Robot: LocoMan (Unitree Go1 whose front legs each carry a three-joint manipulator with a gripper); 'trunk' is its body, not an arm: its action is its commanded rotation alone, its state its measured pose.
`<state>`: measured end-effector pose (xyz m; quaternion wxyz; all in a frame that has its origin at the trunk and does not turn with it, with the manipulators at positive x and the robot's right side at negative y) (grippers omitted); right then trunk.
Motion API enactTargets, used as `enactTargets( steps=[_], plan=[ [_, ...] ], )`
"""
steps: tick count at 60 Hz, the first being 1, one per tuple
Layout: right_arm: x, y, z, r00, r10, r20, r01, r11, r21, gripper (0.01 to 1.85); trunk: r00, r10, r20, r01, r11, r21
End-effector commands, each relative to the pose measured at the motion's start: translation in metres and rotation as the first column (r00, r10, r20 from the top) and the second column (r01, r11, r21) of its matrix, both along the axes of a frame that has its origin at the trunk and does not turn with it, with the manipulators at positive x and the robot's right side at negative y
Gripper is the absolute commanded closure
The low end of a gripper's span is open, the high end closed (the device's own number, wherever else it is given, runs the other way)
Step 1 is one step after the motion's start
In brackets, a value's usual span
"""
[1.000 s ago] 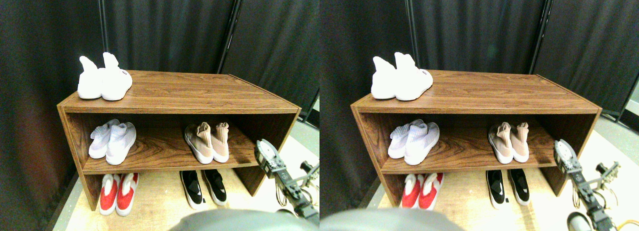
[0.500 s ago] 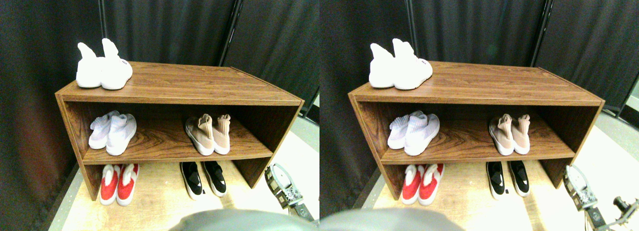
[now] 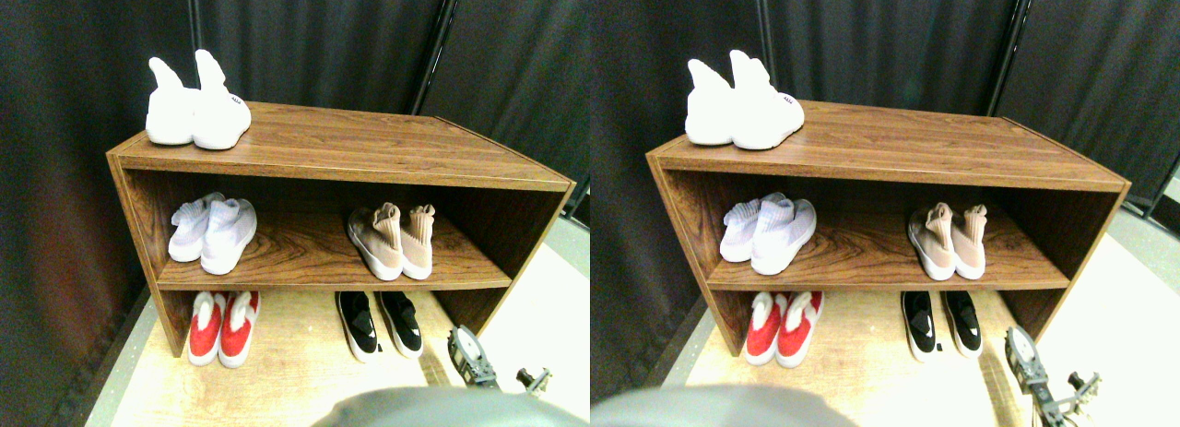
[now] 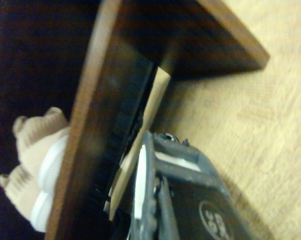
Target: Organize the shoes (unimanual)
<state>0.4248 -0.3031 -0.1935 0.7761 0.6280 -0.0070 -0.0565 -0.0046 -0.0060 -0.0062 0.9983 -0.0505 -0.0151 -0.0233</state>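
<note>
Wooden shoe rack point(image 3: 341, 155), two shelves over a light plywood floor point(image 3: 295, 372): I am looking at it from the front and slightly above. Top board: one white high-collared pair point(image 3: 196, 113) is standing at the left end, toes toward me. Middle shelf, left: a pale lilac-white pair point(image 3: 212, 231) is lying side by side. Middle shelf, right: the tan-beige knit pair point(image 3: 395, 243) is sitting with ribbed collars up and white soles showing, the two shoes touching each other. Floor level, left: a red and white pair point(image 3: 223, 327) is resting under the shelf. Floor level, right: the low black pair point(image 3: 378, 324) is resting directly beneath the tan-beige pair, white marks visible. My right gripper point(image 3: 470, 358) is hanging low at the lower right, near the rack's right front corner, just beside the black pair and touching none of the shoes. Whether my jaws are parted or closed I cannot tell; nothing is showing between them. Wrist view: I am looking along my dark jaw frame point(image 4: 183, 200) at the shelf edge point(image 4: 85, 135), with the tan-beige collars point(image 4: 33, 150) showing past it.
</note>
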Motion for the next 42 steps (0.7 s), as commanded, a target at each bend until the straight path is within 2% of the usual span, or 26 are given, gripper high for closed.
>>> enactTargets(
  steps=[1, 4, 8, 12, 16, 23, 30, 42],
  plan=[
    [0.011, -0.003, -0.007, 1.0, -0.014, -0.003, 0.014, 1.0, 0.019, 1.8, 0.9997, 0.013, -0.021, -0.014, 0.9996, -0.026],
    [0.019, -0.004, -0.012, 0.998, -0.055, -0.029, 0.056, 0.998, 0.031, 1.8, 0.9996, 0.016, -0.022, -0.016, 0.9995, -0.028],
    [0.031, -0.008, -0.018, 0.997, -0.058, -0.051, 0.061, 0.996, 0.069, 1.8, 0.9996, 0.016, -0.024, -0.017, 0.9995, -0.028],
    [0.037, -0.009, -0.02, 0.995, -0.078, -0.056, 0.082, 0.994, 0.072, 1.8, 0.9996, 0.018, -0.021, -0.019, 0.9994, -0.028],
    [0.045, -0.012, -0.022, 0.988, -0.134, -0.074, 0.14, 0.987, 0.074, 1.8, 0.9996, 0.02, -0.021, -0.02, 0.9993, -0.03],
    [0.055, -0.016, -0.022, 0.988, -0.138, -0.075, 0.142, 0.988, 0.053, 1.8, 0.9995, 0.024, -0.021, -0.024, 0.9993, -0.03],
    [0.063, -0.02, -0.023, 0.978, -0.187, -0.089, 0.192, 0.98, 0.045, 1.8, 0.9995, 0.024, -0.02, -0.024, 0.9992, -0.031],
    [0.075, -0.023, -0.026, 0.975, -0.197, -0.107, 0.203, 0.978, 0.053, 1.8, 0.9994, 0.029, -0.02, -0.029, 0.999, -0.033]
  ],
)
